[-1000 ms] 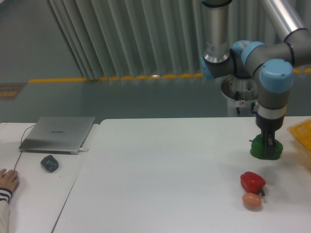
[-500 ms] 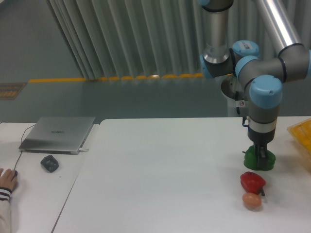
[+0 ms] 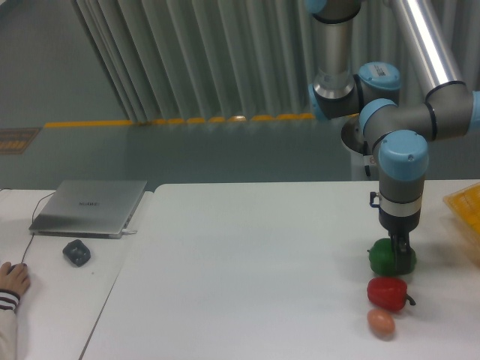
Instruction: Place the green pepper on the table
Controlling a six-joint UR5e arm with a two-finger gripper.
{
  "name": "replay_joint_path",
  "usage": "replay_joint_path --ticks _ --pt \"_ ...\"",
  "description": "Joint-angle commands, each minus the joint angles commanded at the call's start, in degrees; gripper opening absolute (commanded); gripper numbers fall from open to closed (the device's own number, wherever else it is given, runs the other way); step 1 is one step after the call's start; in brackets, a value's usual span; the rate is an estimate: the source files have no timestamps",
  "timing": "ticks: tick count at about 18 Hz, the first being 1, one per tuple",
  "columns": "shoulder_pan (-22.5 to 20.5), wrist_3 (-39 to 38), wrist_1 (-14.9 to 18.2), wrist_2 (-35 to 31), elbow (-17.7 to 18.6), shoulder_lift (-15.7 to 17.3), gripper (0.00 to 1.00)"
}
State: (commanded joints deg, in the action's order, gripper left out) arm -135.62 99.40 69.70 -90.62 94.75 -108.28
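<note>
Pincer [image 3: 397, 255] pinching glossy dark green bell pepper [image 3: 384, 259] low over white tabletop [image 3: 240, 285], at 12 o'clock of red pepper [image 3: 388, 293]; release likely remains.

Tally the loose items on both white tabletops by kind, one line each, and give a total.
Bell peppers: 2, the green pepper held in the gripper and the red pepper
Eggs: 1, the tan egg
Laptops: 1, the closed laptop
Computer mice: 1, the dark mouse
Yellow objects at the right edge: 1, the yellow object, cut off
Total: 6
</note>
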Motion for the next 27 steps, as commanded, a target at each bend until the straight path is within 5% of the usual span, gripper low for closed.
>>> replay_joint_path --ticks 11,21,27 --pt "-2.81 -1.83 0.44 -1.85 -0.78 6.59 1.0" --pt "-8.96 -2.81 2.19 4.13 -6.94 2.29 1.0" --pt "-13.62 8.25 2.81 3.96 -8.35 1.32 1.0"
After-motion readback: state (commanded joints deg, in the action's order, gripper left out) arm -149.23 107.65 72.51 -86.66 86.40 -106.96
